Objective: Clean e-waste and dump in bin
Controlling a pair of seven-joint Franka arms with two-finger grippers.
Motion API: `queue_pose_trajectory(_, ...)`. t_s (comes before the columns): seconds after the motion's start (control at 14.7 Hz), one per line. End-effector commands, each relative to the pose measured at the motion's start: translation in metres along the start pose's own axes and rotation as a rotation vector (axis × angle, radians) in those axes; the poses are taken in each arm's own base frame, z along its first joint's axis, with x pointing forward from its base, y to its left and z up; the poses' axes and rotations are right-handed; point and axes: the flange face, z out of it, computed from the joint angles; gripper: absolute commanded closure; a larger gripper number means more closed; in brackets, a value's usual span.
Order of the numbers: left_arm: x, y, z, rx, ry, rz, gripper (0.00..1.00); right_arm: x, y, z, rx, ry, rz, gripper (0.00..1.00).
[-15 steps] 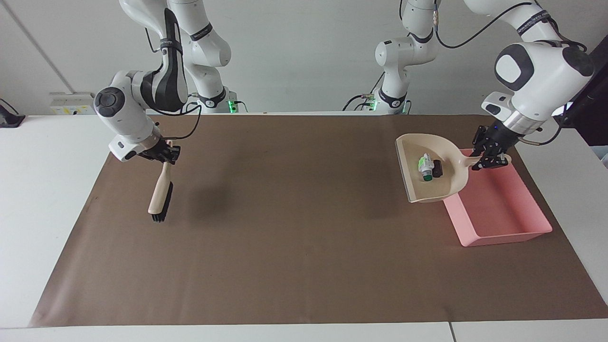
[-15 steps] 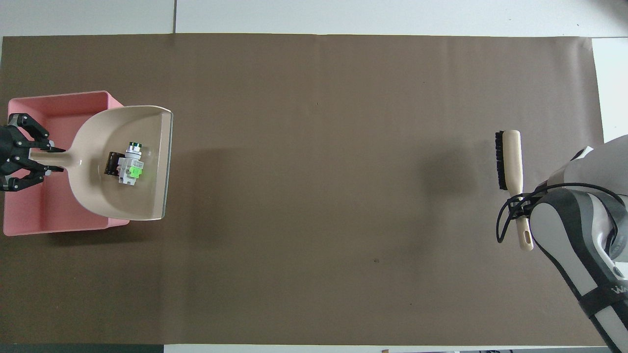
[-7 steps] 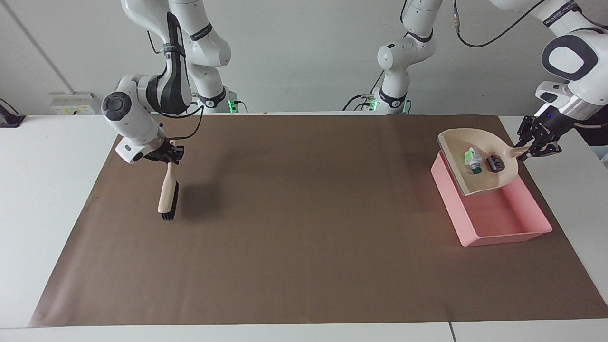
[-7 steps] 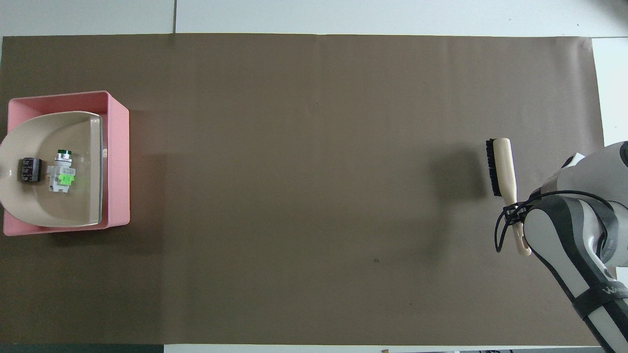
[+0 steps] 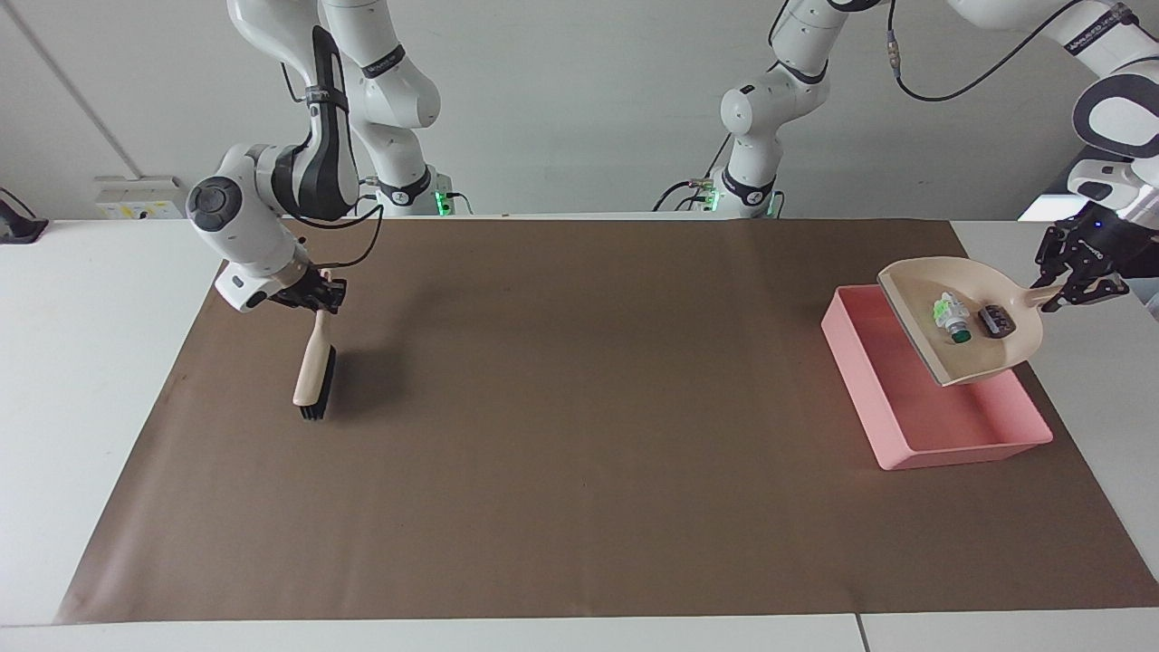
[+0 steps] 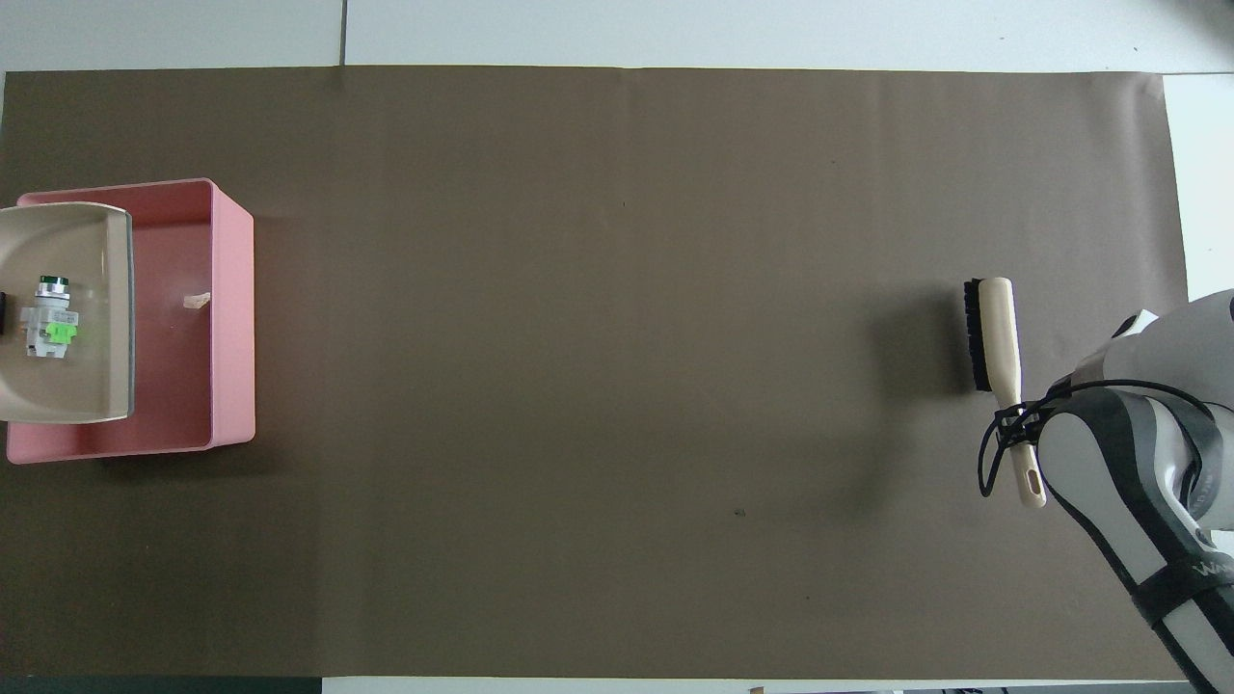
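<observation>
Comparing with a second ago, we see the left gripper (image 5: 1075, 292), clamped on the dustpan (image 5: 962, 349) handle, has carried the pan sideways above the pink bin (image 5: 874, 389). The e-waste (image 5: 953, 319) is in the pan, undumped. We judge tipping comes next. The right gripper (image 5: 319, 294) waits, closed on the brush (image 5: 312, 367), its bristles near the brown mat (image 5: 579, 407).

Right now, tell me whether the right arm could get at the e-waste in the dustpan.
Probably not: the right claw is shut on the brush at its own end of the mat, while the e-waste sits in the dustpan raised over the pink bin.
</observation>
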Motion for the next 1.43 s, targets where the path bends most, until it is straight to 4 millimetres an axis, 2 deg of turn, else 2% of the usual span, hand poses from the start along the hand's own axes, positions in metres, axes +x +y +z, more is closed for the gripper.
queue_pose_trajectory(0.0,-0.003,-0.014,-0.008,0.003,-0.143,0.065,0.98,-0.009,0.001,-0.001,0.011,0.024,-0.003,0.86)
queue_pose_trajectory(0.2,0.023,-0.030,-0.005,-0.042,-0.324,0.116,0.99,-0.012,0.001,0.006,0.009,0.041,0.001,0.71)
queue_pose_trajectory(0.41,0.035,-0.036,-0.004,-0.053,-0.363,0.109,0.99,-0.011,0.002,0.005,0.008,0.045,0.001,0.44)
queue_pose_trajectory(0.54,0.037,-0.038,-0.008,-0.068,-0.414,0.138,0.99,-0.007,0.002,-0.003,0.007,0.053,0.001,0.00)
queue_pose_trajectory(0.82,0.077,-0.050,-0.025,-0.121,-0.605,0.284,1.00,0.014,0.008,-0.050,-0.006,0.135,0.000,0.00)
queue_pose_trajectory(0.95,0.089,-0.050,-0.040,-0.128,-0.676,0.303,1.00,0.025,0.019,-0.088,-0.023,0.225,0.007,0.00)
queue_pose_trajectory(1.02,0.093,-0.049,-0.046,-0.135,-0.709,0.308,1.00,0.031,0.017,-0.109,-0.045,0.262,-0.016,0.00)
queue_pose_trajectory(1.15,0.103,-0.047,-0.062,-0.138,-0.752,0.322,1.00,0.037,-0.013,-0.142,-0.061,0.309,-0.054,0.00)
queue_pose_trajectory(1.22,0.107,-0.046,-0.064,-0.144,-0.752,0.321,1.00,0.039,-0.024,-0.157,-0.058,0.329,-0.011,0.00)
queue_pose_trajectory(1.36,0.114,-0.045,-0.074,-0.135,-0.747,0.318,1.00,0.038,-0.038,-0.196,-0.061,0.329,0.070,0.00)
